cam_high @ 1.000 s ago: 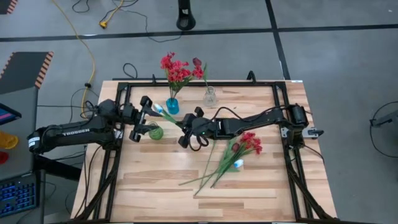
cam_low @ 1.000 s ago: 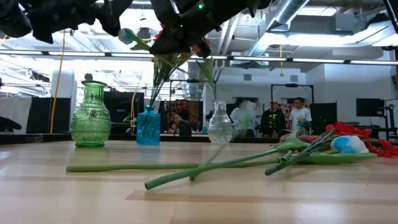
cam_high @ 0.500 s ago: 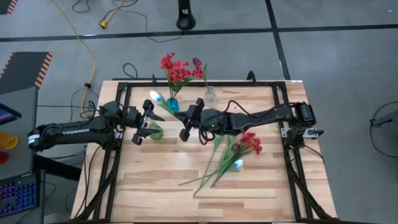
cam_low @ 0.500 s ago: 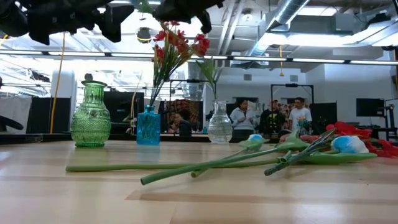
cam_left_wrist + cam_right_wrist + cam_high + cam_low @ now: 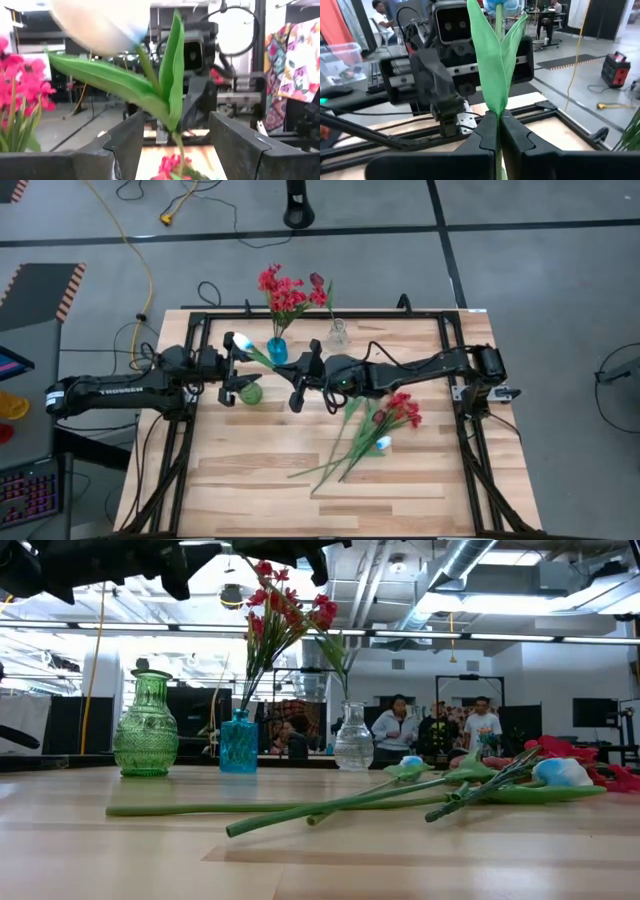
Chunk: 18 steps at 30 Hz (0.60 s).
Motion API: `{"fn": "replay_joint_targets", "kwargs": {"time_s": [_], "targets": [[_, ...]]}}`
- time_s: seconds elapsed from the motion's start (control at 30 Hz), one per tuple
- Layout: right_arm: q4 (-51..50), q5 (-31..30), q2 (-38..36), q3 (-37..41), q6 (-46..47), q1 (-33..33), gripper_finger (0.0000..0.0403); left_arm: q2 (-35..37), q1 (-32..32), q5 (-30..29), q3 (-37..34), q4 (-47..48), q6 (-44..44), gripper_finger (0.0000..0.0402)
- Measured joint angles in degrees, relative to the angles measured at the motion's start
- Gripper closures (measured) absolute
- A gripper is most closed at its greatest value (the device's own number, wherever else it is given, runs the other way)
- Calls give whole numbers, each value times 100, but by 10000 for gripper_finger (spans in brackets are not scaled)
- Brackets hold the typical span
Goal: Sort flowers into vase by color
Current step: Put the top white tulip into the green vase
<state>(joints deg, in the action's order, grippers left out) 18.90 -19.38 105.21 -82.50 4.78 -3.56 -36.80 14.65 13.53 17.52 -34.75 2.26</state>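
Observation:
A white tulip (image 5: 240, 340) with long green leaves is held above the table between both arms. My right gripper (image 5: 298, 380) is shut on its stem, as the right wrist view (image 5: 498, 120) shows. My left gripper (image 5: 233, 376) faces it and is open. Its fingers stand short of the stem (image 5: 177, 142) below the blossom (image 5: 100, 22), without touching. A green vase (image 5: 250, 392) stands under the left gripper. A blue vase (image 5: 277, 350) holds red blossoms (image 5: 283, 290). A clear vase (image 5: 338, 335) holds a maroon tulip (image 5: 317, 280). My right gripper pinches the white tulip's stem between its two fingers, just below the base of the leaves (image 5: 495, 107). The fingers come level from the table's right side. The tulip is lifted clear, and its blossom end (image 5: 502, 5) sticks out beyond the fingertips toward the left arm.
Several red, maroon and white flowers (image 5: 385, 420) lie on the table's right half, their stems (image 5: 330, 805) stretching toward the near edge. The three vases stand in a row near the far edge (image 5: 146, 725) (image 5: 239, 742) (image 5: 353, 738). People stand in the room beyond the table.
My right gripper has risen and moved toward the far left with the white tulip. The tulip's blossom is still up by the left gripper. My left gripper has shifted slightly but does not yet have the stem between its open fingers.

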Motion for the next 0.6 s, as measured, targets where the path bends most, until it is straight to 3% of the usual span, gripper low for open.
{"fn": "replay_joint_targets", "kwargs": {"time_s": [0.6], "targets": [[179, 428, 0, 1, -396, -55, 367, -1108, -408, -75, -2, -1621, -32, 189]]}}
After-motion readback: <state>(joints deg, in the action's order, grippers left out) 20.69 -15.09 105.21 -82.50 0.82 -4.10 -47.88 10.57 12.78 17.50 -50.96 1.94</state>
